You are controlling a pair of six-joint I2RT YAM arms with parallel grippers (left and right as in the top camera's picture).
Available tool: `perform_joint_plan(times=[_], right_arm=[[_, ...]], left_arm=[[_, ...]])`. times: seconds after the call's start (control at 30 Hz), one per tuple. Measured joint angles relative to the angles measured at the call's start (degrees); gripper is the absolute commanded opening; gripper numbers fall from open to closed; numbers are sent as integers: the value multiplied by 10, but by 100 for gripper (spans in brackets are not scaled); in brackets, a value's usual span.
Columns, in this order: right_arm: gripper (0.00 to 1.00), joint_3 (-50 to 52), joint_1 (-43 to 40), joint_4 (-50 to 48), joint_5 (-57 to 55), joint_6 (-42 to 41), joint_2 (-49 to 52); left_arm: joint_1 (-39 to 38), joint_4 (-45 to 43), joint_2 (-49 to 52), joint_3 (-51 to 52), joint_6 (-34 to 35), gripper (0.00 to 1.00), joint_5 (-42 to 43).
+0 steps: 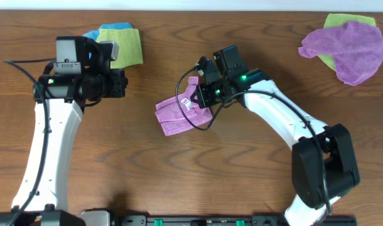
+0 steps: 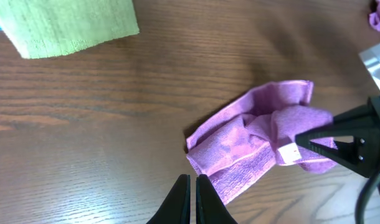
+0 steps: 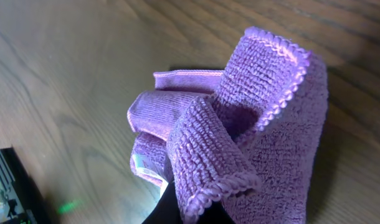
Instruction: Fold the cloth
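Two long arms, white on the straight parts and black at the bends. On the left arm [image 1: 44, 144], a black blocky head with a grey box [image 1: 71, 49] on top. On the right arm [image 1: 276, 116], a big round black joint [image 1: 323, 166] low down. Tiny green lights [image 1: 242, 78] on the right head. Thin black cables [image 1: 25, 61] beside the white parts. A black left gripper [image 2: 193, 190] with two thin, pointy fingers. A black right gripper [image 2: 314, 140] too, shaped like a beak. Along the bottom, a black rail [image 1: 179, 220] with green bits.
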State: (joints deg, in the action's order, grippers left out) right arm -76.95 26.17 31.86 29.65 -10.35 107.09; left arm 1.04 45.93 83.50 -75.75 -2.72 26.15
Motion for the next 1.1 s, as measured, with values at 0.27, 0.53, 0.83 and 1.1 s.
perform_joint_plan(times=[0.27, 0.53, 0.83, 1.1], right_arm=[[1, 0, 36, 0, -31, 0, 0], [1, 0, 70, -10, -40, 0, 6], [2, 0, 86, -43, -42, 0, 42], [2, 0, 95, -47, -42, -1, 60]], left_arm=[[0, 1, 0, 12, -5, 6, 24], [0, 0, 0, 12, -5, 6, 28], [0, -3, 0, 12, -5, 6, 31], [0, -9, 0, 12, -5, 6, 33]])
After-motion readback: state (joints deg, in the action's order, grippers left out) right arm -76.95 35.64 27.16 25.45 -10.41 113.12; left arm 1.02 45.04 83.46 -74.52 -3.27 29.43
